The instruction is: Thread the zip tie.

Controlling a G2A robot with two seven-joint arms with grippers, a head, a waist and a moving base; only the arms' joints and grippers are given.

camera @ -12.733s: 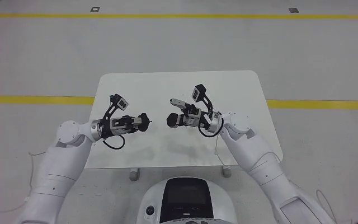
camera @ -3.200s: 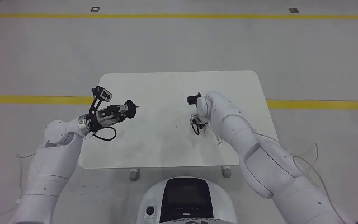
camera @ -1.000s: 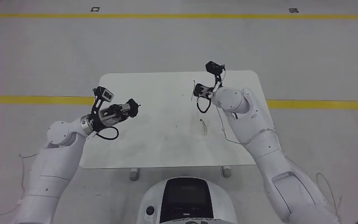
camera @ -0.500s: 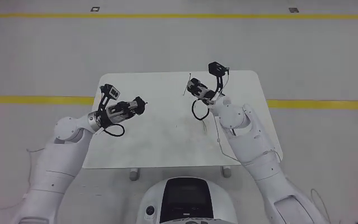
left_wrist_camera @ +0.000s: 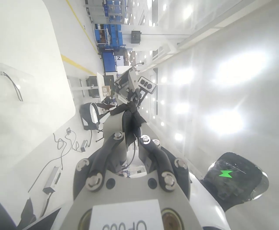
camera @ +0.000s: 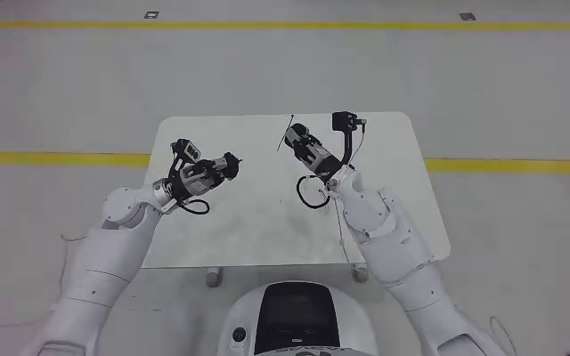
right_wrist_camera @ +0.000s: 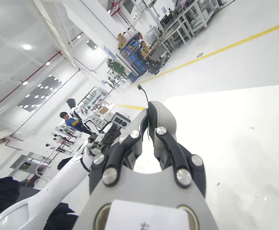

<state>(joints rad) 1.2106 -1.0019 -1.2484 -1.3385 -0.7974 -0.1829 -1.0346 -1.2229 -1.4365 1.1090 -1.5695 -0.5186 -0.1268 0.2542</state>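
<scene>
Right gripper [right_wrist_camera: 148,110]: closing its black pads tightly on the zip tie, over the table's far side.
Zip tie [right_wrist_camera: 145,95]: thin black plastic strip, its small square head sticking out past the fingertips.
Left gripper [camera: 232,164]: hovering above the smooth white table [camera: 240,222], pressing its fingers together.

We see a robotics workshop hall: yellow floor lines [camera: 267,24] along the top view's upper edge, equipment racks [right_wrist_camera: 191,13], blue crates [left_wrist_camera: 109,28].

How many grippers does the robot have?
2. The left gripper is above the left side of the table. The right gripper is above its far middle, pinching a zip tie. No other seems hidden.
</scene>
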